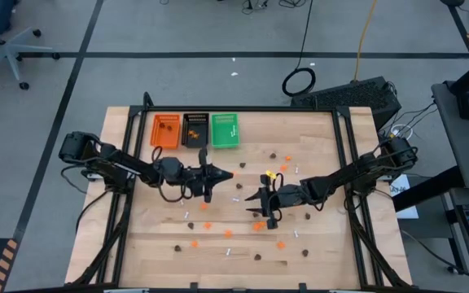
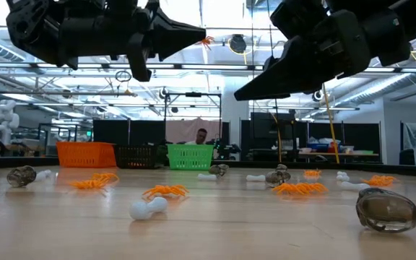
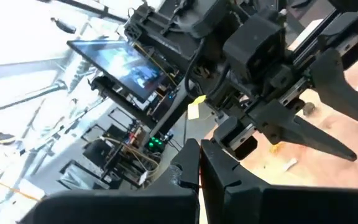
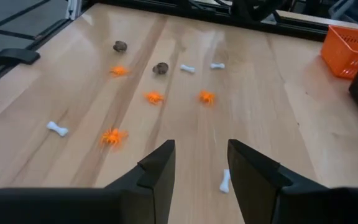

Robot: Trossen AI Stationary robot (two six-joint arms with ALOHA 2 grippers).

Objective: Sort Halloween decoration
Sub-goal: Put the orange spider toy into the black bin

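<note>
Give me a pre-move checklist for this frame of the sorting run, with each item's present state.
1. Right gripper open with nothing between its fingers: ok.
2. A piece near it to pick, the white bone on the table beside its fingertips: ok.
3. Left gripper shut; whether it holds a trinket: cannot tell.
4. Both grippers raised off the table, apart from each other: ok.
5. Orange tray, black tray and green tray lined up at the far edge: ok.
6. Sorting finished: not ok, many pieces are scattered on the wood.
</note>
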